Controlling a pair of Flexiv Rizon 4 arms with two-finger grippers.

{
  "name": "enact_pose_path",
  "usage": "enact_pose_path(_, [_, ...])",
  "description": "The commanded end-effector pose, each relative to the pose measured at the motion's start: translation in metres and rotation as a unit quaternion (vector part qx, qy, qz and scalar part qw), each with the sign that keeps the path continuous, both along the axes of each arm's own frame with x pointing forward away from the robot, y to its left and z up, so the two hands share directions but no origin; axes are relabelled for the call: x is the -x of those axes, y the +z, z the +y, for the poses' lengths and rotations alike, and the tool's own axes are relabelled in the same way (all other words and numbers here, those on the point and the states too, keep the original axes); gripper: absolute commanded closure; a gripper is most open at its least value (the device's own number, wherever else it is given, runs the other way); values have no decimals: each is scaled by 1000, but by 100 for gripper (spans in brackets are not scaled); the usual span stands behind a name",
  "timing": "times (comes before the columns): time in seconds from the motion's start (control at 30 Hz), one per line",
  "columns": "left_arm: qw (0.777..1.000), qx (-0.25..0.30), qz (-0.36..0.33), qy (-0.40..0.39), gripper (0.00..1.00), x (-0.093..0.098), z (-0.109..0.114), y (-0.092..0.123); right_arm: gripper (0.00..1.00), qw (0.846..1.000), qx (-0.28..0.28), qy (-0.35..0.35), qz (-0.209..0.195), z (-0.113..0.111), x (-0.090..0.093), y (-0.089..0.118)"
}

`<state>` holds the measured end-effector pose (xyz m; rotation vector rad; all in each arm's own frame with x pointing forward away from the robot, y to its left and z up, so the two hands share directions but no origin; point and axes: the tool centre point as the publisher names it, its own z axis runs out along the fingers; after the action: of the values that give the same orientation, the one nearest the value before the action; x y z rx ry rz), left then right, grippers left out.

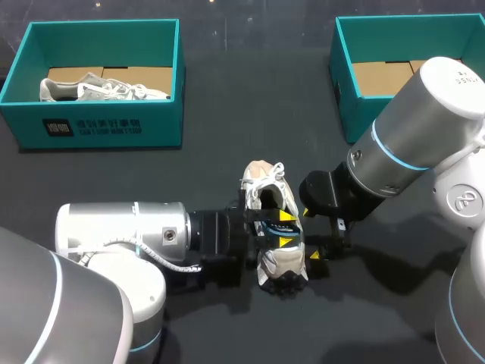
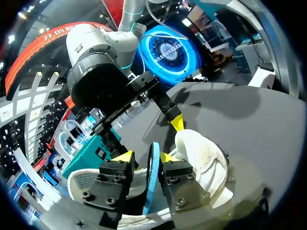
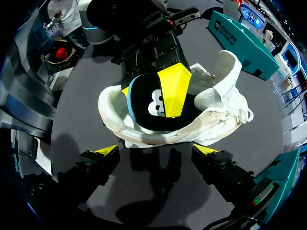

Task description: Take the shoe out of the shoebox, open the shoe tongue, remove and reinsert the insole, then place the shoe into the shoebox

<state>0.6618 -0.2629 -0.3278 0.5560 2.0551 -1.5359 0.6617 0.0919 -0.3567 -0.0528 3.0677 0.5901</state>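
The white mesh sneaker (image 1: 267, 199) lies at table centre, well apart from the teal cardboard shoebox (image 1: 114, 125) at far left. The left gripper (image 1: 286, 229) is slightly open around the black, blue-edged foam insole (image 2: 152, 177) edge-on at the sneaker's opening. The right gripper (image 3: 157, 151) is spread just right of the sneaker, likely ready to brace it.

My white fabric sneaker (image 1: 274, 227) lies in the middle of the dark worktop (image 1: 227, 129). My left fingers (image 2: 125, 157) reach inside it and are slightly parted around the dark foam insole (image 3: 144, 108). My right fingers (image 3: 108, 150) stand parted just to its right. Behind it, a teal cardboard shoebox (image 1: 106, 125) sits far left and a second teal shoebox (image 1: 342, 83) far right.
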Motion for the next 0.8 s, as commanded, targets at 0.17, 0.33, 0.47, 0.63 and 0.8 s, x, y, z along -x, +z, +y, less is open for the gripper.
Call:
enact_pose_path(0.17, [1000, -3, -1, -14, 81, 8, 6, 8, 0, 1000, 0, -1, -1, 0, 1, 0])
enact_pose_path(0.33, [1000, -13, 0, -22, 100, 11, 2, 2, 0, 1000, 0, -1, -1, 0, 1, 0])
enact_pose_path(0.47, [999, -27, 0, -18, 100, 7, -2, -8, 0, 1000, 0, -1, -1, 0, 1, 0])
enact_pose_path(0.63, [999, -41, 3, -9, 100, 2, -1, -15, 0, 1000, 0, -1, -1, 0, 1, 0])
enact_pose_path(0.8, [999, -44, 10, -5, 100, 0, 3, -16, 0, 1000, 0, -1, -1, 0, 1, 0])
